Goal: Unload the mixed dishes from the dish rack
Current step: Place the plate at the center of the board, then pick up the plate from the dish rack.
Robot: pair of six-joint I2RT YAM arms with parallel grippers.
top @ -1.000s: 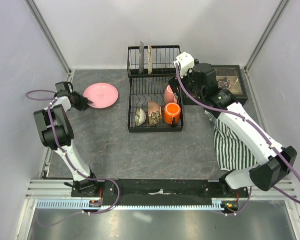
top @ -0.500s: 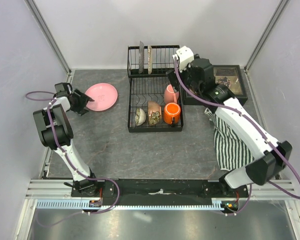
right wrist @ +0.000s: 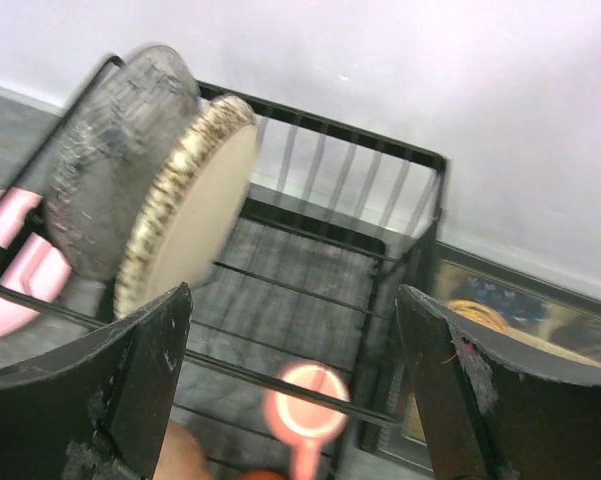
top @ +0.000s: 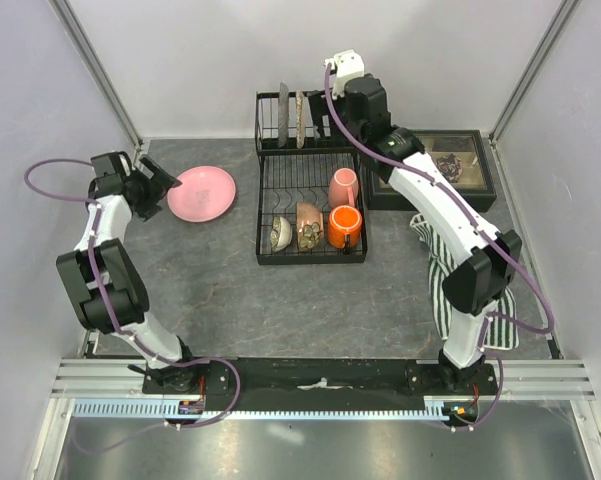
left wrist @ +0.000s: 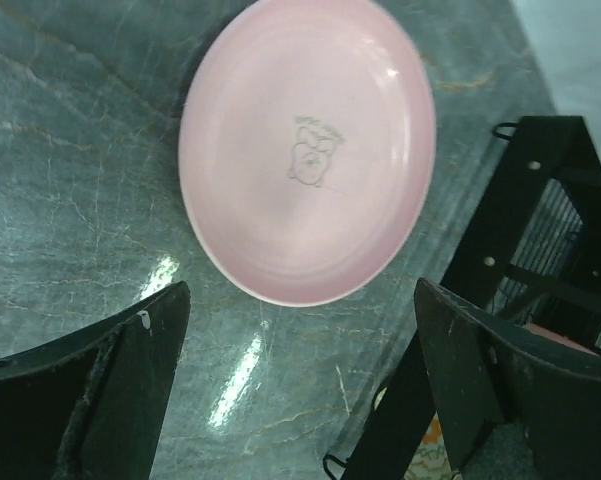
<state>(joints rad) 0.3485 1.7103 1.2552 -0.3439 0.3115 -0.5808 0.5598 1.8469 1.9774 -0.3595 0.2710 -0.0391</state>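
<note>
grey marbled table (top: 280, 310), pale walls behind. pink plate (top: 202, 192) lies flat on it at upper left of the top view, with the left gripper (left wrist: 300, 300) spread wide and empty just beside it. dish rack (top: 259, 210) sits at centre: grey speckled plate (top: 283, 113) upright in the back slots; orange mug (top: 344, 226), pink mug (top: 342, 187), brown bowl (top: 309, 226) and small pale bowl (top: 281, 234) in the lower basket. right gripper (right wrist: 292, 300) is spread, holding nothing, near the upright plates.

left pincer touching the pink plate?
Apart. Left wrist view: bare table shows between each finger of the open left pincer and the pink plate.
</note>
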